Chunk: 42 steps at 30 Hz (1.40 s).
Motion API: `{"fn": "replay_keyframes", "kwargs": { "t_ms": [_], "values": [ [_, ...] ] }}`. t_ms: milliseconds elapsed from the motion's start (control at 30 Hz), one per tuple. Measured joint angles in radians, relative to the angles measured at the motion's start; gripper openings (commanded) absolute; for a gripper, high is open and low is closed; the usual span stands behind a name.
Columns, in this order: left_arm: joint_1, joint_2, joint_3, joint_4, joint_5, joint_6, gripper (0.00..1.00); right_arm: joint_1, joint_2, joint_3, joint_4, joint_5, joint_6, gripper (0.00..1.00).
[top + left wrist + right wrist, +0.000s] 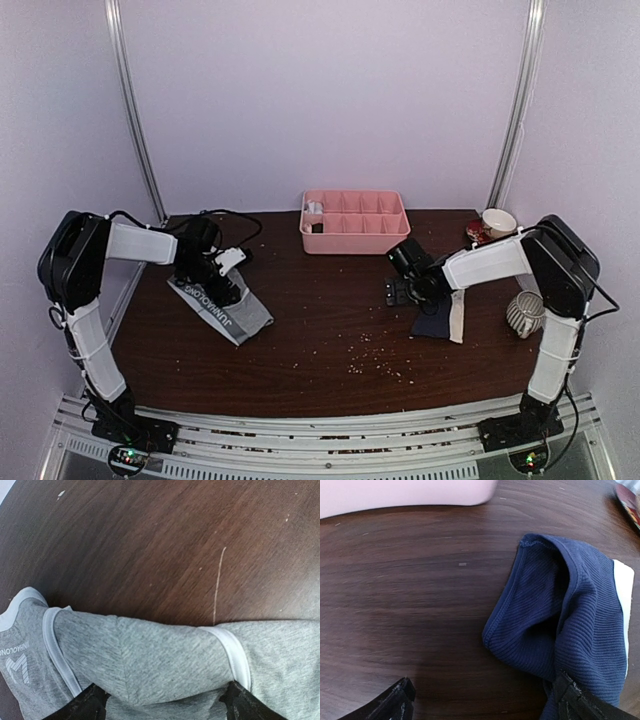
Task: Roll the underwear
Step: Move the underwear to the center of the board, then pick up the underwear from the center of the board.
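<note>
While 2 pairs of underwear lie unrolled on the dark table (330, 340), each arm is poised over 1 of them. The grey pair (228, 312) is spread flat at the table's left, its lettered waistband along the near-left edge. The left claw (162, 707) is set down on it with its fingers apart. A raised fold of grey cloth is seen bulging between them, apparently so that an edge can be pinched up to start a roll. At the right, the navy pair (560, 615) is crumpled, its white waistband on the right side. The right claw (485, 705) is held wide apart beside it, 1 finger at the cloth's edge, nothing gripped. The pink tray (355, 248) is seen at the back, apart from both.
</note>
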<state>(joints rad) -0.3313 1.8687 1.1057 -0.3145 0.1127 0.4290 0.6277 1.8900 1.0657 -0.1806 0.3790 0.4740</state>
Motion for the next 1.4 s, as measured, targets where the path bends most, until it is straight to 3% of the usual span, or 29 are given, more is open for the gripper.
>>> {"fn": "replay_keyframes", "kwargs": {
  "t_ms": [467,733,1133,1400],
  "values": [
    [-0.233,0.093,0.107,0.003,0.064,-0.022,0.91,-0.051,-0.305,-0.123,0.004,0.166,0.089,1.0],
    [-0.323,0.103,0.138,-0.027,0.072,-0.011,0.98,-0.041,-0.504,-0.257,0.136,0.124,0.042,1.0],
    [-0.283,-0.196,0.007,0.039,-0.011,0.018,0.98,0.1,-0.531,-0.266,0.238,0.036,-0.087,1.0],
    [0.007,-0.098,0.091,0.009,0.094,-0.039,0.98,0.14,-0.472,-0.23,0.229,0.041,-0.12,1.0]
  ]
}}
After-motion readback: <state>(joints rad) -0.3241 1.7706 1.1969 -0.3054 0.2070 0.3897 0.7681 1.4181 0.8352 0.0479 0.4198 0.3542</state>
